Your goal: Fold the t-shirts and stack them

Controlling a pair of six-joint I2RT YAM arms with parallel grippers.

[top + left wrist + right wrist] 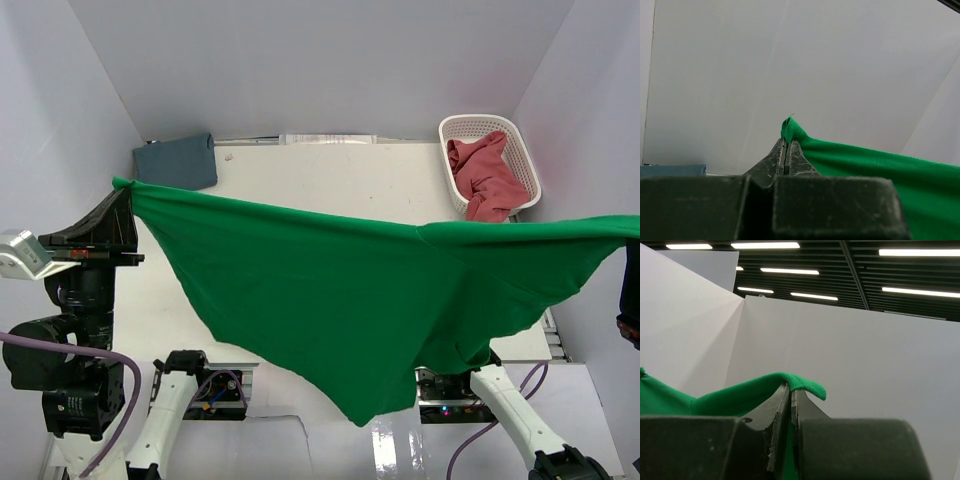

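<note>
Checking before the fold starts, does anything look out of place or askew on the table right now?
The green t-shirt hangs lopsided between the left gripper and right gripper, its lowest corner sagging toward the near table edge. The red t-shirt spills over the basket rim.

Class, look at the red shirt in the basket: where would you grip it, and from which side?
Probably the fold of the red shirt draped over the near rim of the basket, coming from above. That fold lies clear of the lattice walls, which block the sides of the rest.
</note>
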